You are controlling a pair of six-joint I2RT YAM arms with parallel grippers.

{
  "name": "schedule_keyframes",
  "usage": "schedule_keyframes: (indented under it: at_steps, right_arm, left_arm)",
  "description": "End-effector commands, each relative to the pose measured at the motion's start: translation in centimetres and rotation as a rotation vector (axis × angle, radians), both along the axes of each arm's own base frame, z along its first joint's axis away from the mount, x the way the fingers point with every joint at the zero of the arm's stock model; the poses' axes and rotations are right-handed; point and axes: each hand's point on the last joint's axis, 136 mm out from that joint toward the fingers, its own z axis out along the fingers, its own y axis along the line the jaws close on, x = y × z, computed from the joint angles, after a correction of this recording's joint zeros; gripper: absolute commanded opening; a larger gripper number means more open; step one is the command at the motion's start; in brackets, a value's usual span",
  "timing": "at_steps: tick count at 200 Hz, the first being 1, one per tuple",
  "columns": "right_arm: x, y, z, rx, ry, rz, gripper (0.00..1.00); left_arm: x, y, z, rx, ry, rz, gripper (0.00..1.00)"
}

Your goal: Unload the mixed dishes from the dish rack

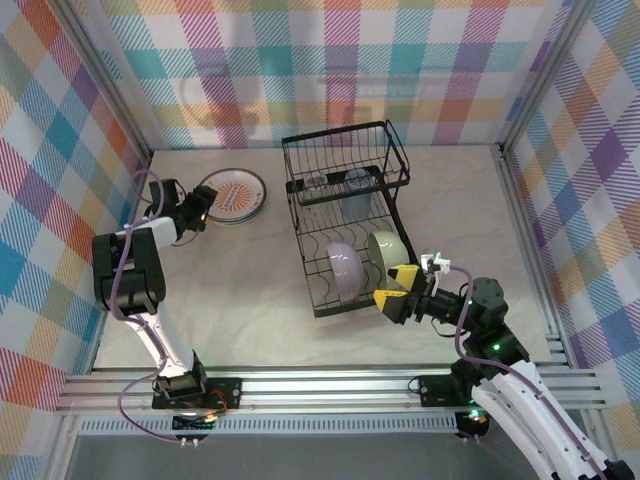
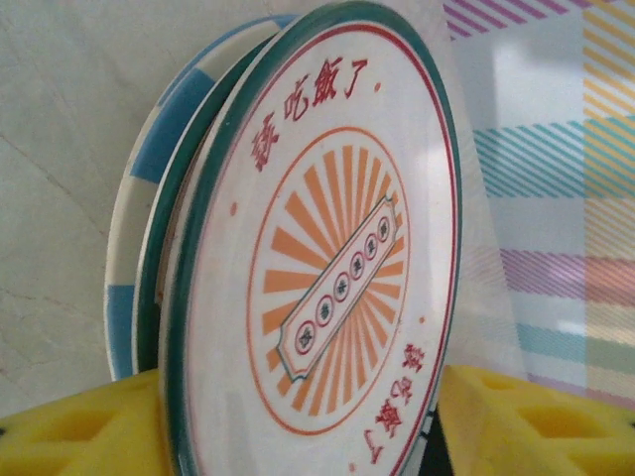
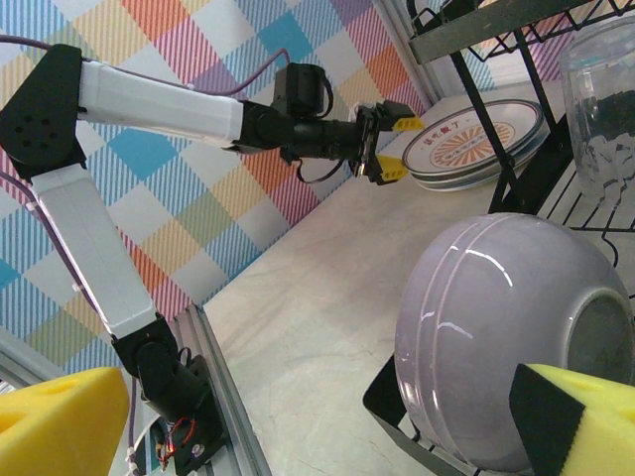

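The white plate with orange pattern (image 2: 327, 268) lies on a green-rimmed plate and a blue-and-white striped plate (image 2: 159, 129) on the table at the back left, the stack (image 1: 232, 194) flat. My left gripper (image 1: 198, 208) stands open at the stack's near-left edge, with the top plate's rim between its yellow fingers (image 2: 536, 416). The black dish rack (image 1: 345, 215) holds a lavender bowl (image 1: 343, 272), a pale green bowl (image 1: 388, 250) and two glass tumblers (image 1: 355, 190). My right gripper (image 1: 393, 285) is open at the rack's front right corner, with the lavender bowl (image 3: 506, 327) just ahead of its right finger (image 3: 575, 426).
Plaid walls close in the table on the left, back and right. An aluminium rail (image 1: 330, 385) runs along the near edge by the arm bases. Bare tabletop (image 1: 250, 280) lies between the plate stack and the rack.
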Motion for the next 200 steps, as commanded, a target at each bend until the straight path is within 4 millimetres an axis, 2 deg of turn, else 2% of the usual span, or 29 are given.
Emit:
schedule_keyframes:
  at_steps: [1,34,88,165,188,200]
  right_arm:
    - [-0.3,0.0,1.0,0.002,-0.054,0.005,0.99]
    - [-0.3,0.0,1.0,0.0,-0.054,0.005,0.99]
    - [-0.3,0.1,1.0,-0.001,-0.053,0.005,0.99]
    - [0.0,0.1,0.6,-0.011,-0.049,-0.006,0.99]
    - [0.4,-0.1,0.4,-0.019,-0.043,-0.028,0.99]
    - [0.6,-0.2,0.4,-0.022,-0.035,-0.045,0.99]
  left_arm:
    - [0.0,0.7,2.4,0.057,-0.008,-0.031,0.79]
    - [-0.6,0.9,2.0,0.092,0.062,-0.054,1.0]
    - [-1.1,1.1,1.7,0.12,0.118,-0.062,1.0]
    - [-0.1,0.1,2.5,0.095,0.087,-0.076,1.0]
    - [-1.0,0.5,3.6,0.14,0.103,-0.054,1.0]
    - [-2.5,0.6,4.4,0.183,0.136,-0.034,1.0]
